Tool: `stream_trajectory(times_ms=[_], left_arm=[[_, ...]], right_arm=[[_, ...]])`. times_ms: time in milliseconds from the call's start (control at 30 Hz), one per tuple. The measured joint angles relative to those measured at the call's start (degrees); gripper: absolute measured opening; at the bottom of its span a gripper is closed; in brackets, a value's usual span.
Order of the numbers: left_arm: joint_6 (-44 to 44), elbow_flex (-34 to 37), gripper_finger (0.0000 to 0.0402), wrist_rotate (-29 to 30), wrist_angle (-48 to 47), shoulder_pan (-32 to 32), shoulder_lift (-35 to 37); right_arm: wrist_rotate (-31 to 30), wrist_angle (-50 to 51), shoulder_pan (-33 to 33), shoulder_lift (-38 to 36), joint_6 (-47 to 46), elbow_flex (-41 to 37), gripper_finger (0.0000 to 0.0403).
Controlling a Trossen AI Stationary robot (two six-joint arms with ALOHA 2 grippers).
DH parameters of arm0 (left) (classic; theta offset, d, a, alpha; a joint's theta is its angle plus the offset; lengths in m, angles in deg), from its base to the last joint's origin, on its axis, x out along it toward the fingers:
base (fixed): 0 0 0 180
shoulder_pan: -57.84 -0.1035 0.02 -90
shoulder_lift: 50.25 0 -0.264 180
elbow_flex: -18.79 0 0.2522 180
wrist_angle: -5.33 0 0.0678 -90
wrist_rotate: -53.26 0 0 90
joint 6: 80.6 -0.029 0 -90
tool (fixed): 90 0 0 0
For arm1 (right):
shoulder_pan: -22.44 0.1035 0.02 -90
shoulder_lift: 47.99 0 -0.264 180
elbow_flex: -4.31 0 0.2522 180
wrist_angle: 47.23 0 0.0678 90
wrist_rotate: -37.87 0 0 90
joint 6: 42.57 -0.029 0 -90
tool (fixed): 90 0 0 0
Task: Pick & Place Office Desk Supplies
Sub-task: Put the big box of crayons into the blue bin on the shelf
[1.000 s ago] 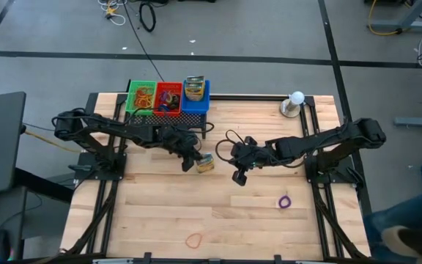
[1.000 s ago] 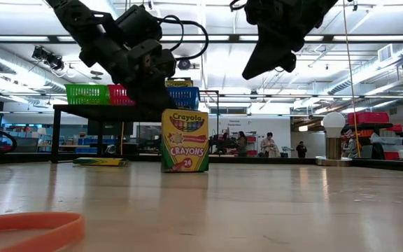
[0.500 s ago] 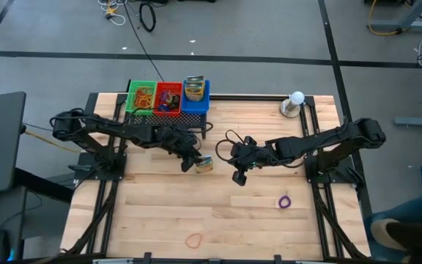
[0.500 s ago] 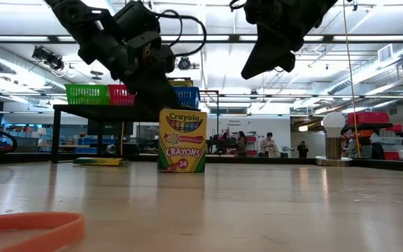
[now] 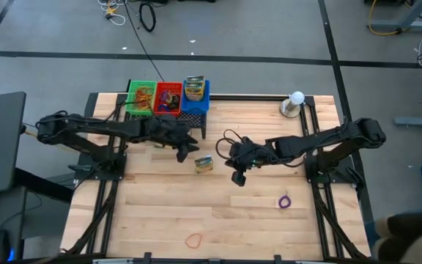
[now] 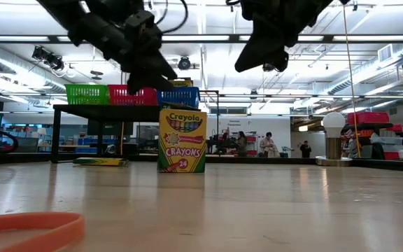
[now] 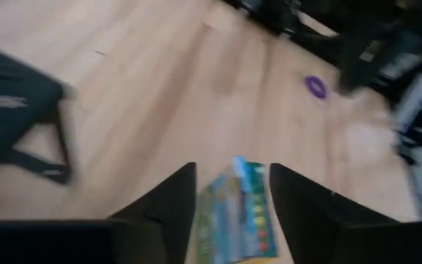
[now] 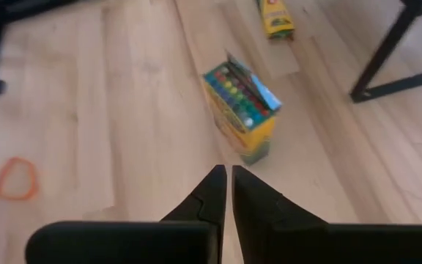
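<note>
**Crayon box upright on the table, both my grippers off it**

My left gripper (image 5: 184, 150) hangs above the table just beside the crayon box (image 5: 204, 164), on the rack side of it, with nothing between its fingers (image 7: 168, 205). They stand apart, and through the gap my left wrist view shows the open top of the box with its row of crayon tips. In the low view the box (image 6: 182, 140) stands upright on its base, clear of both arms overhead.

My right gripper (image 5: 239, 176) hovers on the other side of the box, near but apart from it. Its fingers (image 8: 212, 192) are pressed almost together and hold nothing.

A second crayon box (image 8: 275, 17) lies flat on the wood near a leg of the rack (image 5: 193, 117). On top of the rack sit three bins: green (image 5: 141, 98), red (image 5: 169, 98) and blue (image 5: 195, 91).

A purple band (image 5: 285, 201) lies on the table on my right side; an orange band (image 5: 194, 240) lies near the front edge.
</note>
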State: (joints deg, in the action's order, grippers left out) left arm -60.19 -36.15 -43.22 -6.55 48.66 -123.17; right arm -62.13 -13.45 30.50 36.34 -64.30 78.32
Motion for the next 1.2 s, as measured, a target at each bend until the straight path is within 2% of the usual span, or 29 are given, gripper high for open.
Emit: stream_trajectory(times_ms=[100, 233, 300, 433, 600, 833, 967, 1200], left_arm=[[-0.9, 3.0, 0.0132, 6.3, 1.1, 1.5, 3.0], [1.5, 10.7, 0.0036, 7.0, 8.8, 3.6, 6.7], [3.0, 14.5, 0.0011, 7.4, 14.2, 4.7, 8.6], [4.0, 19.9, 0.0008, 11.8, 19.3, 7.2, 11.9], [4.2, 24.0, 0.0007, 16.5, 19.2, 8.5, 16.4], [2.5, 26.9, 0.0008, 18.8, 18.6, 8.4, 20.0], [2.0, 28.1, 0.0011, 19.6, 18.2, 8.4, 20.7], [1.6, 29.1, 0.0012, 19.4, 17.6, 8.5, 20.9]], right_arm=[[3.5, -2.0, -1.8, 0.0, 0.5, 0.0, 0.0032], [6.4, -3.2, -4.2, 0.0, 2.9, 0.5, 0.0036], [9.1, -3.2, -5.5, 0.8, 3.5, 1.5, 0.0046], [13.3, 1.6, -7.6, 6.0, 6.7, 7.4, 0.0088], [13.7, 12.4, -7.8, 15.9, 16.2, 20.1, 0.0168], [8.2, 23.5, -8.1, 26.3, 25.2, 35.5, 0.0273], [8.6, 26.1, -9.1, 30.9, 27.9, 39.3, 0.0292], [11.9, 28.3, -9.3, 35.2, 30.6, 39.5, 0.0277]])
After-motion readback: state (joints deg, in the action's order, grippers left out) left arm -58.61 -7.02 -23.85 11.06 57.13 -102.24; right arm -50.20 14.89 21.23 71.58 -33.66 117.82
